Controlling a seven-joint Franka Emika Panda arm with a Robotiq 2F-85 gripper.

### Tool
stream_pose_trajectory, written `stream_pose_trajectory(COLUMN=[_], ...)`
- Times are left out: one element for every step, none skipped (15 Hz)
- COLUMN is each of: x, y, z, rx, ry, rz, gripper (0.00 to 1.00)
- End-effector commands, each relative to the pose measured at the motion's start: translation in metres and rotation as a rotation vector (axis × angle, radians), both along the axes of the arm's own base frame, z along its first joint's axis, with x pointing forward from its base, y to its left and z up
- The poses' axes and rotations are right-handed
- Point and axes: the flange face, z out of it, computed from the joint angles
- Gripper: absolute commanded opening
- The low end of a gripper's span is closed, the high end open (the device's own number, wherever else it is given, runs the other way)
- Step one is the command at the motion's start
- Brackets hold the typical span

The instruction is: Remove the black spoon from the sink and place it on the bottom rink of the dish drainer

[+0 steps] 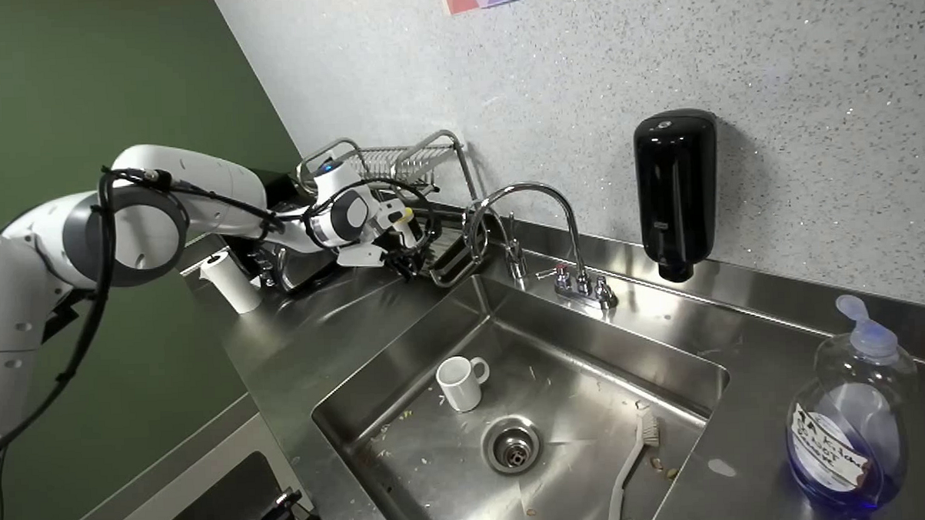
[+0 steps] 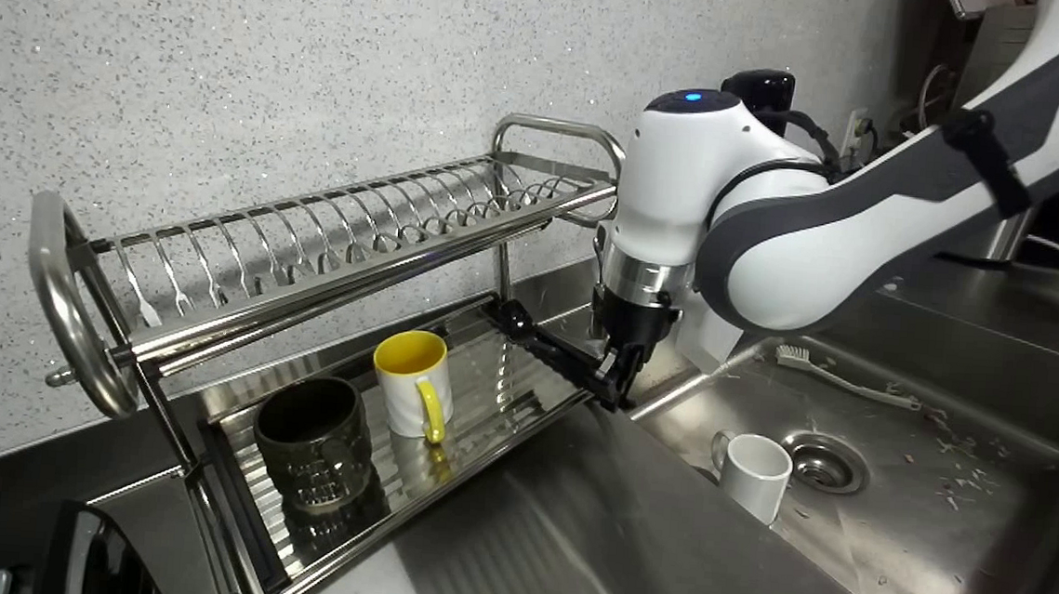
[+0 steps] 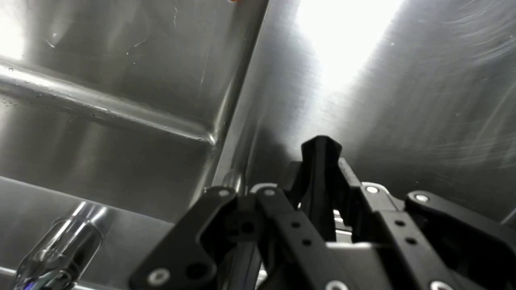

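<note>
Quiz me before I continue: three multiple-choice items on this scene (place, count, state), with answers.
1. Where is the yellow-handled white mug? A: bottom tier of chrome wire dish drainer. B: its upper tier. C: counter.
2. How many mugs in the rectangular stainless-steel sink? A: none. B: three. C: one.
3. The end effector is? A: open. B: shut on the round-ended black spoon. C: shut on a mug.

1 A, it stands below the upper tier; 2 C, only a plain white mug shows; 3 B, it grips the handle.

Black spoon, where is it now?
In an exterior view, the black spoon is in the gripper, at the right end of the dish drainer's lower tier.
</note>
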Motion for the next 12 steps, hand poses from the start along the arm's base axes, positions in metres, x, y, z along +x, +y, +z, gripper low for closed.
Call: stream_pose_trajectory(x=[0.007,0.007,0.006,0.005,0.004,0.001,-0.003,-0.007,-0.013,-0.019,-0.025,-0.033], y=[0.005,0.006,0.008,0.009,0.01,0.012,0.014,0.015,0.015,0.014,0.012,0.009], z=[-0.003,-0.004,-0.003,-0.001,0.001,0.005,0.01,0.016,0.023,0.033,0.041,0.051], rx=[-0.014,-0.012,-0.009,-0.006,-0.002,0.001,0.005,0.006,0.009,0.01,0.011,0.014], ry=[0.031,0.033,0.033,0.029,0.027,0.023,0.017,0.011,0.004,-0.003,-0.007,-0.009], rz=[-0.018,-0.016,-0.014,-0.012,-0.009,-0.005,0.002,0.005,0.009,0.01,0.005,0.007], gripper=[0.28,0.5,0.53,0.54,0.59,0.68,0.74,0.83,0.9,0.98,1.0,1.0])
